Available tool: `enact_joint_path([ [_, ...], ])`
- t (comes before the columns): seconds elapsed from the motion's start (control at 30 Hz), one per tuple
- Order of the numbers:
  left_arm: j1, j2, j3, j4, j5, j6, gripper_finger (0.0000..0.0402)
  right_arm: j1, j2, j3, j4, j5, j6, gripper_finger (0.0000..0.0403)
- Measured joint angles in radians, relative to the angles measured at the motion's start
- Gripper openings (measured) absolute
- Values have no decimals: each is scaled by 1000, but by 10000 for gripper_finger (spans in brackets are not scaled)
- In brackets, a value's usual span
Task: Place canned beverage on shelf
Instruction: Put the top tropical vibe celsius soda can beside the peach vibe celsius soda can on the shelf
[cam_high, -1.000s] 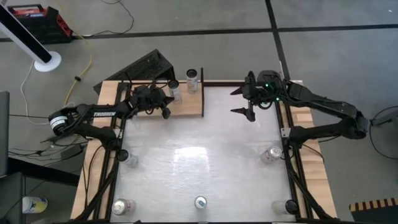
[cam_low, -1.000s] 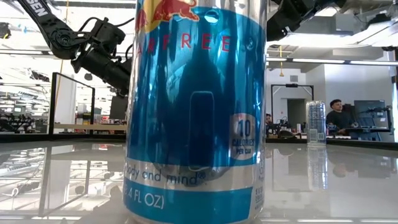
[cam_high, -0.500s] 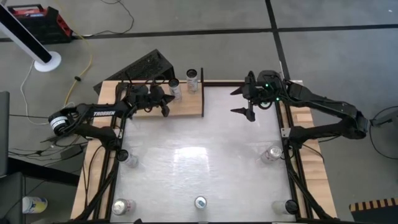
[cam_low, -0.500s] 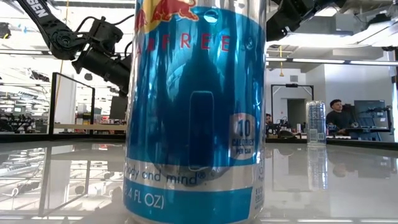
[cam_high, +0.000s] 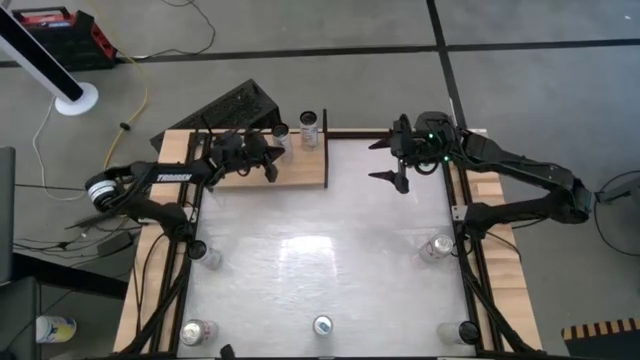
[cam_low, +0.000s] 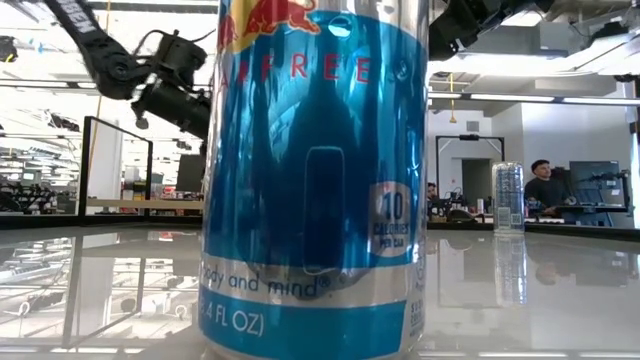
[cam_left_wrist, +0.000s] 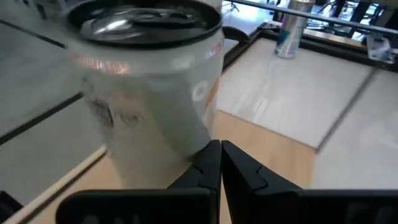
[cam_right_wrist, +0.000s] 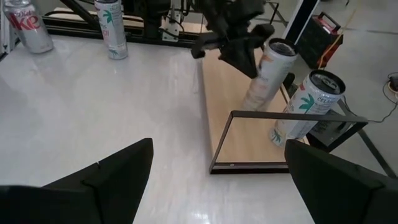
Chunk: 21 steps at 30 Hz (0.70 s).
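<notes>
The shelf (cam_high: 300, 172) is a pale wooden board at the table's far left. A white can (cam_high: 279, 132) stands on its base on the shelf. My left gripper (cam_high: 270, 165) is shut and sits right beside this can, on its near side; the right wrist view shows both the can (cam_right_wrist: 267, 68) and the gripper (cam_right_wrist: 239, 46). A second can with a palm print (cam_right_wrist: 306, 106) stands at the shelf's far right corner. My right gripper (cam_high: 388, 162) hangs open above the table's far right part, holding nothing. My left gripper has its shut fingers (cam_left_wrist: 211, 163) alongside the white can's side wall (cam_left_wrist: 189, 140), low on the can, and one finger's outer side appears to lie against it. The fingers come about level from the table's left. The can stands on the shelf.
A thin black frame (cam_right_wrist: 286, 115) stands upright at the shelf's right end. A blue can (cam_low: 315, 170) stands at the table's near edge (cam_high: 322, 325), filling the low view. Other cans stand near the left side (cam_high: 210, 255), the right side (cam_high: 437, 247) and the near corners.
My left gripper, still shut, has moved a little toward the table's far edge, closer to the white can. My right gripper has kept still.
</notes>
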Motion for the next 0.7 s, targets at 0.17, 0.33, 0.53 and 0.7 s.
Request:
enact_joint_path([
  [0.17,0,94,68,-5,-1,2,0,0,0,0,-3,0,-1,388],
  [0.33,4,125,91,-17,-14,17,0,-1,0,0,-4,0,-3,388],
  [0.53,23,117,93,-50,-27,27,0,-6,0,0,-17,0,-3,388],
  [0.7,47,117,93,-80,-41,30,0,-6,0,0,-19,0,20,388],
])
